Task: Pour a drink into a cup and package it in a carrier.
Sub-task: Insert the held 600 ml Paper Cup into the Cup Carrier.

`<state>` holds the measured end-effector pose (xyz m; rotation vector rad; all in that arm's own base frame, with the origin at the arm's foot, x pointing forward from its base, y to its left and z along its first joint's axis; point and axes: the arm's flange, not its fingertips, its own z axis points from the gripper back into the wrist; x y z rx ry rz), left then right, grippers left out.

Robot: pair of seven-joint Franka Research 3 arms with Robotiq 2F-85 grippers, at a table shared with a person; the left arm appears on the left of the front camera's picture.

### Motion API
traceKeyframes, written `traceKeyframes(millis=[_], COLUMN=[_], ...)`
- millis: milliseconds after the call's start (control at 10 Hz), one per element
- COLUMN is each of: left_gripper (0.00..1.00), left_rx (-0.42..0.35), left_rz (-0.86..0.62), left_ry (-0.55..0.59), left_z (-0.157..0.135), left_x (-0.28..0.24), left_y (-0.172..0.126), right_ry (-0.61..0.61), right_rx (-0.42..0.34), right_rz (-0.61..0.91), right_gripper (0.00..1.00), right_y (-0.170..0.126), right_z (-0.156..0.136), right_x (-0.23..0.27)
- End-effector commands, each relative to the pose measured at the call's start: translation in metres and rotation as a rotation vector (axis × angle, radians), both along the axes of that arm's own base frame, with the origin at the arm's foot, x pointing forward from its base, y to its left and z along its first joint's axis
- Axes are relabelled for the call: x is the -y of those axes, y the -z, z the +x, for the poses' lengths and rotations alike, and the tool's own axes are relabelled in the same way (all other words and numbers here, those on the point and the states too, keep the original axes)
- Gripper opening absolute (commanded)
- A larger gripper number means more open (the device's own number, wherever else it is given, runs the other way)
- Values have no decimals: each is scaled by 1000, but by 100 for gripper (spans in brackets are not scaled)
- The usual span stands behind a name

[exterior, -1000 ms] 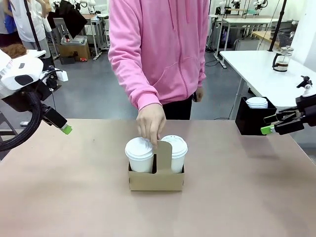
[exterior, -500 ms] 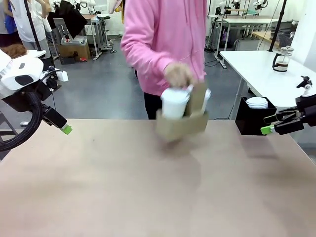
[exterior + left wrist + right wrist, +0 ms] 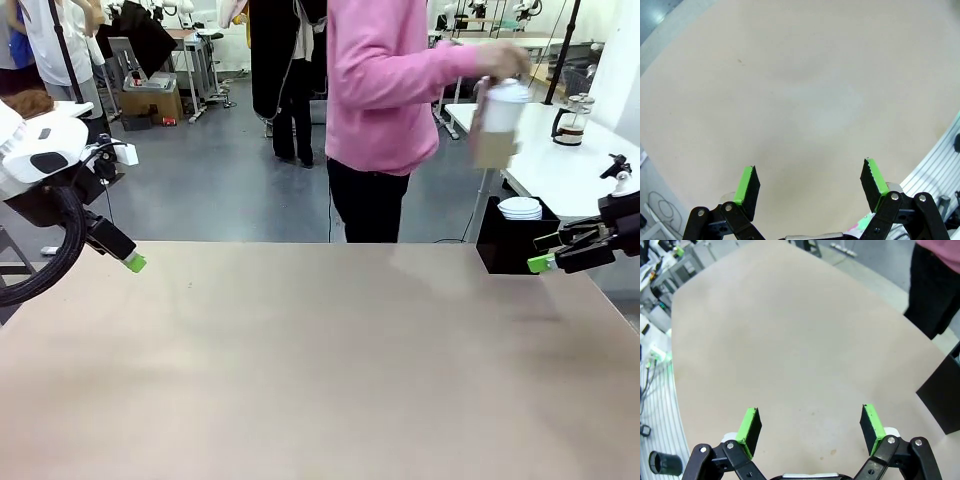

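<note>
- Nearest the robot, the left gripper (image 3: 809,182) hangs over bare tan table (image 3: 805,90), its jaws spread wide with nothing between them.
- The right gripper (image 3: 810,427) does the same on the other side, jaws wide apart and holding nothing, with the corner of a black box (image 3: 945,400) at the table's edge.
- From the front, the left gripper (image 3: 134,262) sits drawn back at the table's left edge and the right gripper (image 3: 543,262) at its right edge, well apart from each other.
- Beside the right gripper, the black box (image 3: 510,245) holds a stack of white lids (image 3: 520,207).
- Beyond the table, a person in a pink top turns away, a hand (image 3: 503,62) carrying the carrier (image 3: 493,148) with a lidded cup (image 3: 504,106) in it, lifted high and motion-blurred.
- Farther off, on a white side table, the glass jug (image 3: 571,118) of dark drink stands alone.
- Judged from this, pouring and packing look finished and the drinks are being taken away; the arms need only wait, parked, clear of the person.
</note>
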<state>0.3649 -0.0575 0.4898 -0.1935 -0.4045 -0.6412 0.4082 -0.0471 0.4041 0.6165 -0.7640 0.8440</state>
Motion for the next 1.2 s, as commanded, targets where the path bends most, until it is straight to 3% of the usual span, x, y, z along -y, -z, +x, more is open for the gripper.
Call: traceKeyframes(millis=[0,1100], left_gripper=[100,100], left_rx=[5,5], left_rz=[2,2], left_ry=[-2,-2], left_z=[-1,-1], left_x=[-1,-1], left_y=[0,0], right_ry=[0,0], right_rx=[5,5], right_rz=[-1,-1], right_gripper=[100,100], right_y=[-3,-3], right_z=[1,1], right_x=[0,0])
